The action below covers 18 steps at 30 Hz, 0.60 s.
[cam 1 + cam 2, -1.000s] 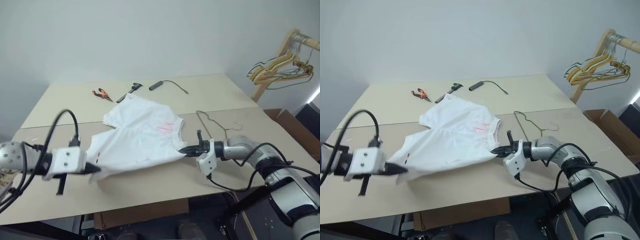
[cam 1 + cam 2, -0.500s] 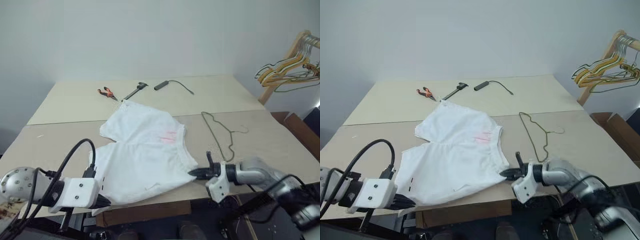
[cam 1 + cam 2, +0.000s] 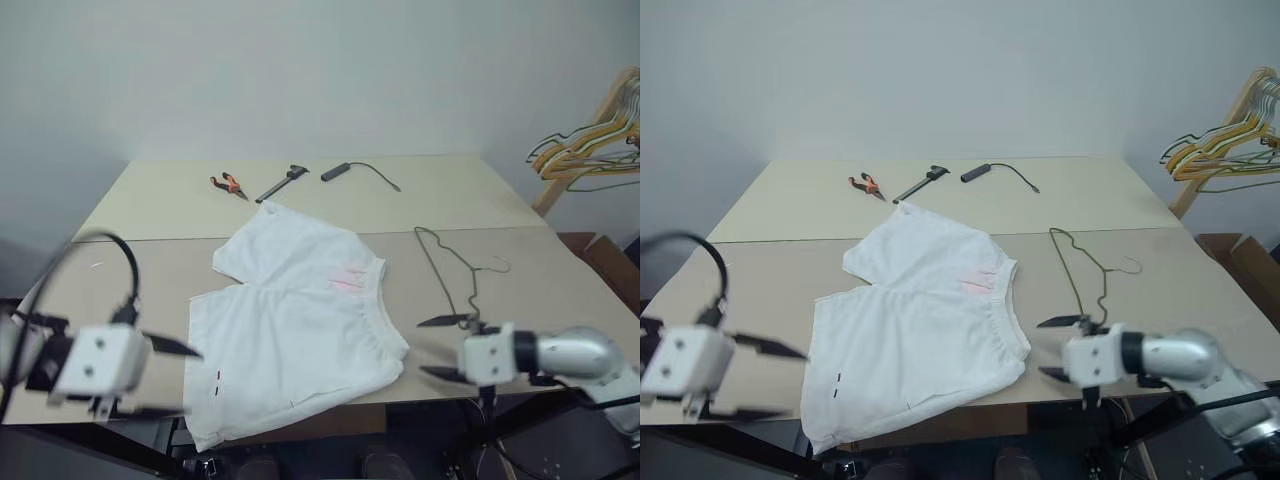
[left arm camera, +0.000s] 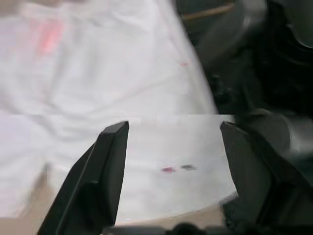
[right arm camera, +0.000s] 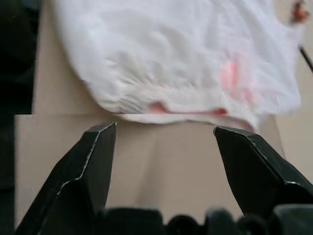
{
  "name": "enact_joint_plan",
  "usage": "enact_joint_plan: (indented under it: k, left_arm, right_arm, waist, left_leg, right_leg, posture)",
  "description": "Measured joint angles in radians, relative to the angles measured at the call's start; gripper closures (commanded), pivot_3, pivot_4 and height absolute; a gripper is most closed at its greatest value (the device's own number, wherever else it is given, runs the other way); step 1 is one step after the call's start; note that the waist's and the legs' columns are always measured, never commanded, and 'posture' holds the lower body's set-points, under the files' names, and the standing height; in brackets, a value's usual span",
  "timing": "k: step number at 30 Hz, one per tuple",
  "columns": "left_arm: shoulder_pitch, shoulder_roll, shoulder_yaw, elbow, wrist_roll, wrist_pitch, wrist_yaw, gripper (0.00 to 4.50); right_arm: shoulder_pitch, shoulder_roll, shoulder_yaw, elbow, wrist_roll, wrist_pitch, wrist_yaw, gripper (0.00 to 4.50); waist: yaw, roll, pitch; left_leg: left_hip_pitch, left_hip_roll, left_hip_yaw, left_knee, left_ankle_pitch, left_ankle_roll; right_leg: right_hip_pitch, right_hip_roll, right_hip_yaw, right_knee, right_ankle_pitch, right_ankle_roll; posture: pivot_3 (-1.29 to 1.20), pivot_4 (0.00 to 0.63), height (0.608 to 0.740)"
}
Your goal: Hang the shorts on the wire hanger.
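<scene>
The white shorts (image 3: 300, 320) lie spread flat on the table (image 3: 120, 280), pink print near the waistband and a tiny dark tag by the left hem (image 3: 218, 377). One leg's hem hangs slightly over the front edge. To the right of the waistband lies the wire hanger (image 3: 450, 270), flat on the table. My left gripper (image 3: 165, 378) is open just left of the shorts' hem and holds nothing. On the other side my right gripper (image 3: 440, 347) is open beside the waistband, also holding nothing. In the wrist views the open left gripper (image 4: 173, 142) and right gripper (image 5: 164, 134) frame the fabric (image 5: 171, 63).
Orange-handled pliers (image 3: 229, 184), a dark hand tool (image 3: 282, 181) and a black device with a cable (image 3: 345, 170) lie on the far panel. Yellow and wooden hangers (image 3: 590, 145) hang bunched on a rack at the right. The table's front edge runs just under both grippers.
Both grippers were shut on the shorts' edges; now they stand open and have drawn away and upward. The shorts have dropped flat on the table. The camera view has shifted.
</scene>
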<state>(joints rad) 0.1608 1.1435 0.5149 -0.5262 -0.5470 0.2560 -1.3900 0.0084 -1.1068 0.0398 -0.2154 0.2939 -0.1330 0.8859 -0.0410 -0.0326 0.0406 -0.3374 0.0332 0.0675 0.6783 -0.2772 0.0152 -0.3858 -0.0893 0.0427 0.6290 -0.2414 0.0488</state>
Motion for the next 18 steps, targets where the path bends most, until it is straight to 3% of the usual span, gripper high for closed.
enact_joint_plan:
  k: [5,8,12,17,18]
  left_arm:
    - [-0.278,-0.169,-0.185,0.022,-0.096,0.157,0.248,1.26]
    - [-0.401,-0.273,-0.278,0.027,-0.148,0.240,0.356,1.26]
    - [-0.467,-0.321,-0.345,0.027,-0.208,0.313,0.390,1.26]
    - [-0.478,-0.324,-0.382,0.035,-0.204,0.320,0.370,1.26]
    - [-0.477,-0.324,-0.385,0.037,-0.202,0.319,0.364,1.26]
  right_arm:
    - [-0.121,0.078,-0.045,0.040,-0.003,0.299,-0.117,0.72]
    - [-0.271,0.148,0.032,0.105,-0.076,0.644,-0.223,0.72]
    - [-0.396,0.230,0.150,0.214,-0.160,0.933,-0.282,0.72]
    - [-0.507,0.302,0.206,0.343,-0.198,1.070,-0.286,0.72]
    - [-0.532,0.313,0.208,0.383,-0.211,1.080,-0.292,0.89]
  waist:
    - [-0.008,-0.004,-0.003]
    - [-0.018,-0.005,-0.004]
    - [-0.031,-0.004,-0.004]
    - [-0.040,-0.004,-0.004]
    - [-0.042,-0.004,-0.004]
  left_leg:
    - [-0.002,0.000,0.000,0.000,0.000,0.000]
    - [-0.008,-0.001,-0.001,0.001,-0.001,-0.001]
    - [-0.016,-0.001,-0.003,0.001,-0.002,0.000]
    - [-0.023,-0.002,-0.003,0.001,-0.002,0.001]
    - [-0.023,-0.002,-0.003,0.001,-0.002,0.001]
  right_leg:
    - [-0.001,0.001,0.001,0.000,0.007,0.005]
    - [-0.004,0.002,0.001,-0.002,0.011,-0.001]
    - [-0.011,0.003,0.000,-0.004,0.011,-0.001]
    - [-0.018,0.003,0.001,-0.003,0.011,-0.001]
    - [-0.017,0.003,0.001,-0.004,0.011,-0.001]
  posture:
    - [-0.07,0.000,0.740]
    - [-0.08,0.000,0.740]
    - [-0.09,0.000,0.740]
    - [-0.08,0.000,0.740]
    - [-0.08,0.000,0.740]
